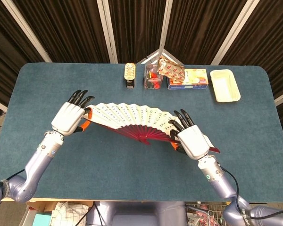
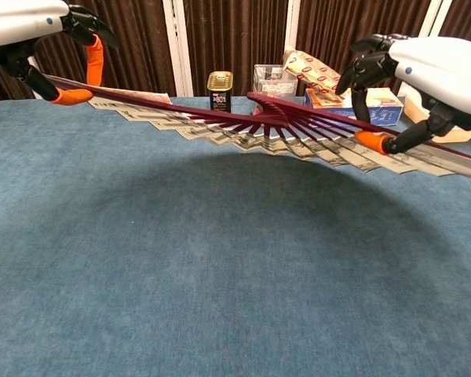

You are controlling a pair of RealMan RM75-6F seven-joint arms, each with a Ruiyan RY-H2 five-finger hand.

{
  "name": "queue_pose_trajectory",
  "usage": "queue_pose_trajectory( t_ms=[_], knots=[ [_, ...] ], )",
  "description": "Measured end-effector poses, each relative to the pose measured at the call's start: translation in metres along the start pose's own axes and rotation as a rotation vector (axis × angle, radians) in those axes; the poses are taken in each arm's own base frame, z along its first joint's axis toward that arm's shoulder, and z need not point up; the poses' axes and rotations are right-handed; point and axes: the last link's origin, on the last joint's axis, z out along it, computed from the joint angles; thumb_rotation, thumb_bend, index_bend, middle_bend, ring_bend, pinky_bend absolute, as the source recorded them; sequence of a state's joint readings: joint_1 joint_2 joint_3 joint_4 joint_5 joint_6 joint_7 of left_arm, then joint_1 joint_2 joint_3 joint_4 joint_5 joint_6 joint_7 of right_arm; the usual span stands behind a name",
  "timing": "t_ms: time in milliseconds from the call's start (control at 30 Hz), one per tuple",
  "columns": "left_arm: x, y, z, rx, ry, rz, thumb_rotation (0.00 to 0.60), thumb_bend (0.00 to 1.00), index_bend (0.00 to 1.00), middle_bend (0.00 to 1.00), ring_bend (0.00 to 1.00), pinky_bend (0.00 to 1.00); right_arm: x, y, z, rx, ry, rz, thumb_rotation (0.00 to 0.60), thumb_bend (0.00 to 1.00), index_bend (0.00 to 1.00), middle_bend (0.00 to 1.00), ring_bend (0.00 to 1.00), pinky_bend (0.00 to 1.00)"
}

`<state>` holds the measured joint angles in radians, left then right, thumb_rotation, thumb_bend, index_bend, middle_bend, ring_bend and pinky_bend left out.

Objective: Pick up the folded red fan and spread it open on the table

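The fan (image 1: 132, 117) is spread wide, its cream leaf printed with writing and its dark red ribs meeting at a pivot (image 1: 142, 139). It hangs above the blue table (image 1: 132, 188), casting a shadow in the chest view. My left hand (image 1: 70, 117) pinches the fan's left end rib. My right hand (image 1: 192, 139) pinches the right end rib, with the leaf's right tip poking out past it. From the chest view, the fan (image 2: 259, 129) stretches flat between the left hand (image 2: 39, 31) and the right hand (image 2: 424, 75).
Along the far edge stand a small tin (image 1: 129, 75), a clear box (image 1: 153, 76), a snack packet (image 1: 171, 70) on a flat carton (image 1: 188, 79), and a cream tray (image 1: 225, 85).
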<state>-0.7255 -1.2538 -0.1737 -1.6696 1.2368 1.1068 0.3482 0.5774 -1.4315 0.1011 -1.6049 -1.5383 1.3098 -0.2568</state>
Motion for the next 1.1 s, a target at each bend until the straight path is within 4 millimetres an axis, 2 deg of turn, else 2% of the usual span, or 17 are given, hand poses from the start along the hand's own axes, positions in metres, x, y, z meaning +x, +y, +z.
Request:
queue_pose_trajectory(
  t_ms=[133,200,300,367,433,467,667,900,1100],
  knots=[
    [0.000,-0.001,-0.004,-0.006,-0.008,0.005,0.600,0.53,0.70,0.14,0.00,0.00,-0.002,-0.002,-0.005,0.011,-0.012,0.000,0.600,0.47,0.79,0.30,0.03,0.00],
    [0.000,-0.002,-0.005,-0.007,-0.014,0.007,0.600,0.48,0.65,0.11,0.00,0.00,-0.003,-0.004,-0.008,0.019,-0.020,-0.001,0.600,0.47,0.72,0.30,0.03,0.00],
    [-0.001,-0.003,-0.008,-0.012,-0.026,0.010,0.600,0.35,0.52,0.07,0.00,0.00,-0.006,-0.006,-0.012,0.037,-0.041,-0.008,0.600,0.47,0.44,0.24,0.01,0.00],
    [-0.001,-0.004,-0.009,-0.015,-0.032,0.006,0.600,0.27,0.43,0.04,0.00,0.00,-0.008,-0.007,-0.014,0.054,-0.058,-0.018,0.600,0.44,0.21,0.16,0.00,0.00],
    [-0.001,-0.005,-0.010,-0.017,-0.035,-0.003,0.600,0.20,0.38,0.03,0.00,0.00,-0.010,-0.008,-0.017,0.086,-0.084,-0.038,0.600,0.37,0.05,0.09,0.00,0.00],
    [0.000,-0.006,-0.010,-0.019,-0.036,-0.008,0.600,0.16,0.35,0.02,0.00,0.00,-0.011,-0.009,-0.019,0.101,-0.098,-0.048,0.600,0.33,0.01,0.06,0.00,0.00],
    [0.002,-0.010,-0.012,-0.037,-0.043,-0.022,0.600,0.05,0.28,0.01,0.00,0.00,-0.016,-0.011,-0.030,0.168,-0.194,-0.083,0.600,0.23,0.00,0.00,0.00,0.00],
    [0.005,-0.016,-0.018,-0.042,-0.046,-0.033,0.600,0.03,0.26,0.01,0.00,0.00,-0.017,-0.013,-0.041,0.214,-0.261,-0.126,0.600,0.21,0.00,0.00,0.00,0.00],
    [0.010,-0.022,-0.025,-0.029,-0.028,-0.039,0.600,0.03,0.25,0.01,0.00,0.00,-0.018,-0.003,-0.047,0.203,-0.291,-0.195,0.600,0.21,0.00,0.00,0.00,0.00]
  ],
)
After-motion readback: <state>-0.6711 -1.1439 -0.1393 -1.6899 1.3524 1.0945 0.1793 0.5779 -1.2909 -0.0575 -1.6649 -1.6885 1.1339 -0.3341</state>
